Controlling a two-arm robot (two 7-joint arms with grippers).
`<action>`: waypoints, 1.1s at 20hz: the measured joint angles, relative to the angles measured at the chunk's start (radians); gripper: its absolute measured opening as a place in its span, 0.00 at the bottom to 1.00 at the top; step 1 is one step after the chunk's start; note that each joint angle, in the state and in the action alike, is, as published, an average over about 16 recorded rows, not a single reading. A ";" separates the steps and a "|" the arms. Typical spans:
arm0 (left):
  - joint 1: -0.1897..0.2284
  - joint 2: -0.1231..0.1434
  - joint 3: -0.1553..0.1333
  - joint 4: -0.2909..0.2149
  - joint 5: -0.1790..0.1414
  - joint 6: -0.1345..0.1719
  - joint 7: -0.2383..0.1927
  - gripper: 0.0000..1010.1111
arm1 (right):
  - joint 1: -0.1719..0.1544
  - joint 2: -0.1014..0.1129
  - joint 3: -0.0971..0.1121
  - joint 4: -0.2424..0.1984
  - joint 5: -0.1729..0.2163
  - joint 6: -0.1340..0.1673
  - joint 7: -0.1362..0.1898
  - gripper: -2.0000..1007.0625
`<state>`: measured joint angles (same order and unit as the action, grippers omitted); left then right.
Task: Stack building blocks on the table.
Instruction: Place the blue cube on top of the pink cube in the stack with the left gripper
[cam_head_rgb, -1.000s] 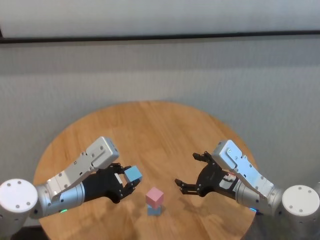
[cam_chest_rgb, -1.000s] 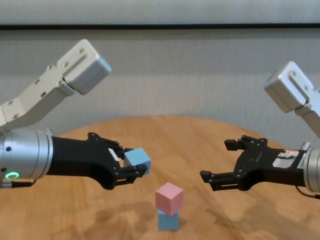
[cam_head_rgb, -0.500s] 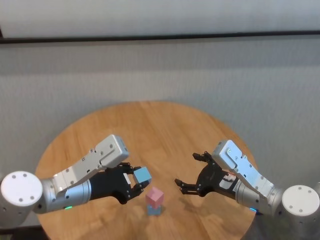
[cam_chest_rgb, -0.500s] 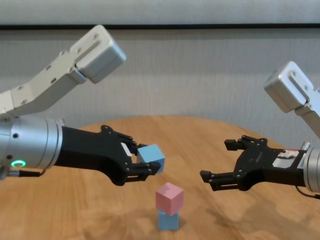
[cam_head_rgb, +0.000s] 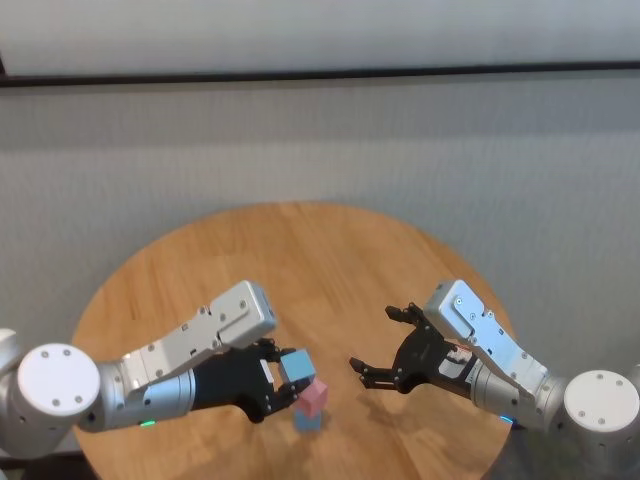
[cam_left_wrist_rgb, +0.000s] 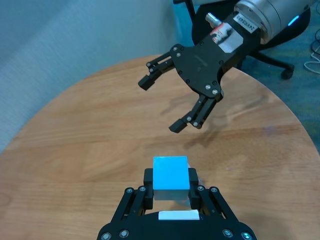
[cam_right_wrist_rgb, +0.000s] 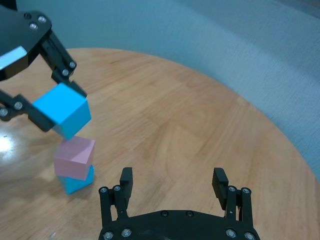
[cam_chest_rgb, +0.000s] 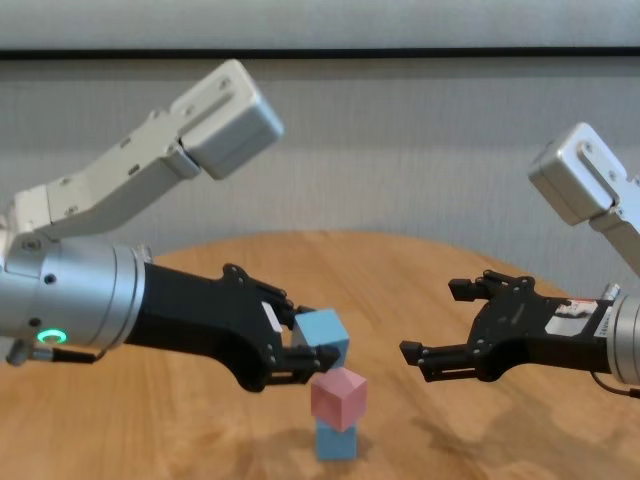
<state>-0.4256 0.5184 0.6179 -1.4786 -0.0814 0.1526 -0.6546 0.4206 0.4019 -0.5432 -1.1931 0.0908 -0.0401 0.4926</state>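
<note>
Office chair base (cam_left_wrist_rgb: 272, 47), perhaps; grey carpet (cam_right_wrist_rgb: 240, 60).

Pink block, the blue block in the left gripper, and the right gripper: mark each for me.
pink block (cam_chest_rgb: 338, 397), chest view, front face.
held blue block (cam_chest_rgb: 322, 329), chest view, visible front face.
right gripper (cam_chest_rgb: 450, 320), chest view, midway between its open fingertips.

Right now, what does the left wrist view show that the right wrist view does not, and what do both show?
Only the left wrist view shows the open right gripper from the front. Only the right wrist view shows the pink block on the lower blue block. Both show the held blue block in the left gripper and the table.
</note>
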 joint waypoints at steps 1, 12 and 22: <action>-0.001 0.000 0.004 0.000 0.001 0.001 -0.001 0.39 | 0.000 0.000 0.000 0.000 0.000 0.000 0.000 0.99; -0.016 -0.012 0.036 0.014 0.014 0.004 -0.004 0.39 | 0.000 0.000 0.000 0.000 0.000 0.000 0.000 0.99; -0.027 -0.026 0.047 0.025 0.016 0.008 -0.004 0.39 | 0.000 0.000 0.000 0.000 0.000 0.000 0.000 0.99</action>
<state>-0.4531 0.4923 0.6649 -1.4536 -0.0658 0.1608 -0.6589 0.4206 0.4019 -0.5432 -1.1931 0.0908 -0.0401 0.4926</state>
